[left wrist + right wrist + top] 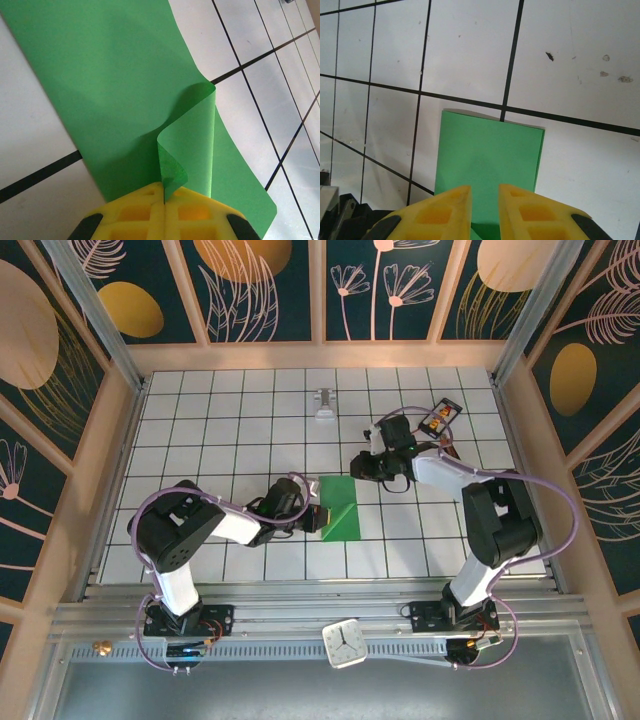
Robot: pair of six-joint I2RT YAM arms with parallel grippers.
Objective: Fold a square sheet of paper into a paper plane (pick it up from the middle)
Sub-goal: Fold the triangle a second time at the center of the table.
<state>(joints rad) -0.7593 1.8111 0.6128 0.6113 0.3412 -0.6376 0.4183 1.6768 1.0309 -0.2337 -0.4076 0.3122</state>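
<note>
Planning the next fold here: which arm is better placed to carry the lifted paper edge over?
Left, probably. The left tool is shut on the curled-up edge of the green paper; the right tool sits over the other end, jaws apart, gripping nothing.

- Top external: fixed high above and behind the arm bases (pixel 190 620), looking steeply down; takes in the whole gridded table (pixel 250 400) from afar.
- Left wrist: rides the left gripper (pixel 164 192), looking forward past its tips, very close to the green paper (pixel 115 90).
- Right wrist: rides the right gripper (pixel 485 192), angled down at nearby tiles (pixel 470 55).
- Shared: all three views include the green paper and the tiles around it.
</note>
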